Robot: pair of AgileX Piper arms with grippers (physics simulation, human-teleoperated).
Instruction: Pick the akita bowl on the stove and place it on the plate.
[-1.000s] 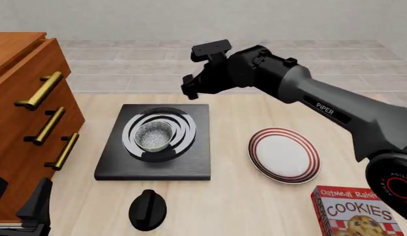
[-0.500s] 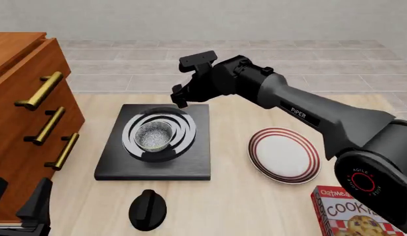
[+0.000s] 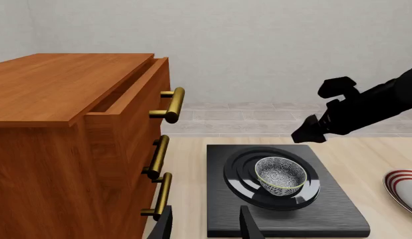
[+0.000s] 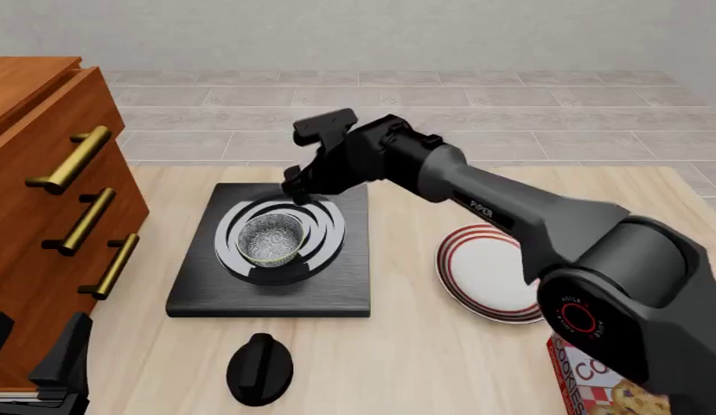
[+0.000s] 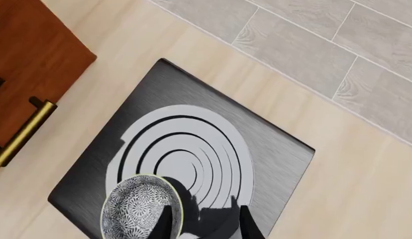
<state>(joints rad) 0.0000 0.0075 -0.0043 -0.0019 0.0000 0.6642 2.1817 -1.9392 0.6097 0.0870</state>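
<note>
On stove (image 4: 271,251) we see bowl (image 4: 271,238), middle of rings. Our right gripper (image 4: 298,183) hangs just behind it, fingers spread, holding nothing. Risk: finger bumps rim, bowl tips or slides, misses plate (image 4: 493,272).

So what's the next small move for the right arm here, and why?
Probably lower the right gripper onto the far-side rim of the akita bowl. It hangs open above the far part of the stove; the right wrist view shows one finger over the bowl's rim, the other over the burner rings, nothing grasped.
</note>
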